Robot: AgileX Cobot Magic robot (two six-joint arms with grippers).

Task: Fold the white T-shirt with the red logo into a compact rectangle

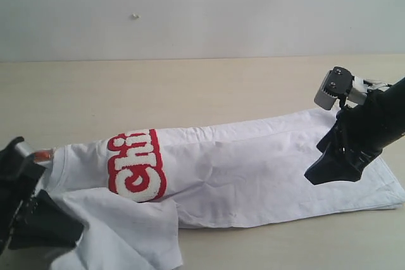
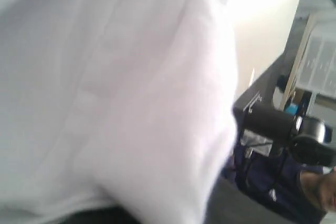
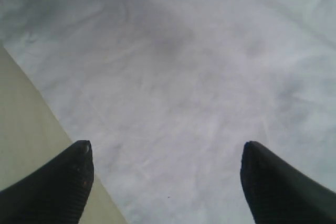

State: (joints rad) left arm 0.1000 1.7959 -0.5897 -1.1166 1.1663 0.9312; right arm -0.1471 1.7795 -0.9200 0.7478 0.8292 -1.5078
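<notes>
The white T-shirt [image 1: 253, 175] lies lengthwise across the table, its sides folded in. The red logo [image 1: 136, 165] curves over the chest near the collar end, with only part of it showing. A small orange neck tag [image 1: 42, 155] sticks out at the collar. My left gripper [image 1: 60, 229] is low at the front left corner, shut on the shirt's shoulder part. White cloth [image 2: 105, 103] fills the left wrist view and hides its jaws. My right gripper [image 1: 332, 169] hovers open over the hem end; the shirt [image 3: 184, 77] lies below, nothing between the fingertips [image 3: 84, 156].
The beige table [image 1: 190, 93] stretches behind the shirt to a pale wall. A strip of bare table [image 3: 26, 129] shows beside the hem. Past the cloth in the left wrist view stands room equipment [image 2: 278, 124] off the table.
</notes>
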